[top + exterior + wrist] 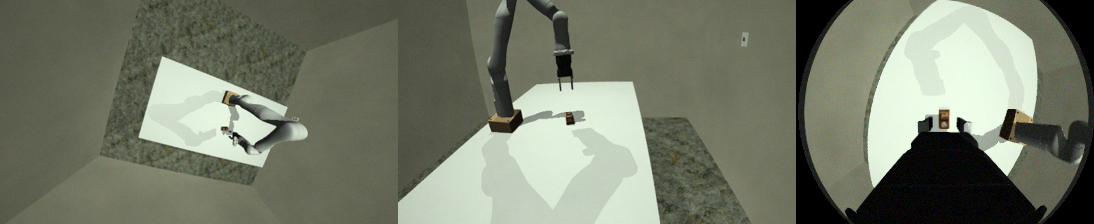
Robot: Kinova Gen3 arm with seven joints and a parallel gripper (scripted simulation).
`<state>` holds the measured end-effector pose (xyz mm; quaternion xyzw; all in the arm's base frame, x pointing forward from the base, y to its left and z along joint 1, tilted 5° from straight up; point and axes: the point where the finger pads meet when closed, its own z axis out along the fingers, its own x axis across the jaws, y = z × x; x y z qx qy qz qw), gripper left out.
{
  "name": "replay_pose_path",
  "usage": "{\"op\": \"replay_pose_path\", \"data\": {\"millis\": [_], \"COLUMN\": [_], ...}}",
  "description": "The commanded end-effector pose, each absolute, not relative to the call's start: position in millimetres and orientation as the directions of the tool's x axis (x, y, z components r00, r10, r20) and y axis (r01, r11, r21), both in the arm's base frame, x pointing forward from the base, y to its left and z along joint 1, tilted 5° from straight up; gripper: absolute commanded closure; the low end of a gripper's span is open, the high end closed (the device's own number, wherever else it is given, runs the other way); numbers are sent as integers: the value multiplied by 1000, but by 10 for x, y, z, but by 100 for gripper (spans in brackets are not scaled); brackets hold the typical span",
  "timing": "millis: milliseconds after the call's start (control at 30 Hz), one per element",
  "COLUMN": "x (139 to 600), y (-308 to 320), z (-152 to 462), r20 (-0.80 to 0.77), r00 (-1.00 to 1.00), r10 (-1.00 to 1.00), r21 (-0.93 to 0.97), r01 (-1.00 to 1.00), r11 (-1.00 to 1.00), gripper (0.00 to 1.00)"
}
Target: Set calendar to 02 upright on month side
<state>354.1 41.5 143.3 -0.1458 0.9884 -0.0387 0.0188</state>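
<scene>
A small brown calendar tray with its cubes (570, 118) (224, 128) (944, 120) stands on the white table (597, 99) (179, 86), near the middle. It is too small to read the digits. My gripper (566, 87) (233, 136) is open and empty. It hangs high above the table, behind the tray in the exterior view. In the wrist view the gripper's dark body fills the lower half and the tray shows just past its top edge.
The arm's wooden base block (505, 121) (229, 98) (1016, 125) stands on the table to the left of the tray. A mottled floor (690, 159) surrounds the table. Grey walls close in the room.
</scene>
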Motion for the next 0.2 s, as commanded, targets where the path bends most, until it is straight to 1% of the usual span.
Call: {"op": "replay_pose_path", "data": {"millis": [0,167], "x": [3545,3545], "y": [417,417], "z": [1437,1437], "r20": [-27,-27], "r00": [-957,-957], "r10": [-290,-290], "r21": [-82,-82], "r01": [-287,-287], "r11": [954,954], "gripper": [0,0]}}
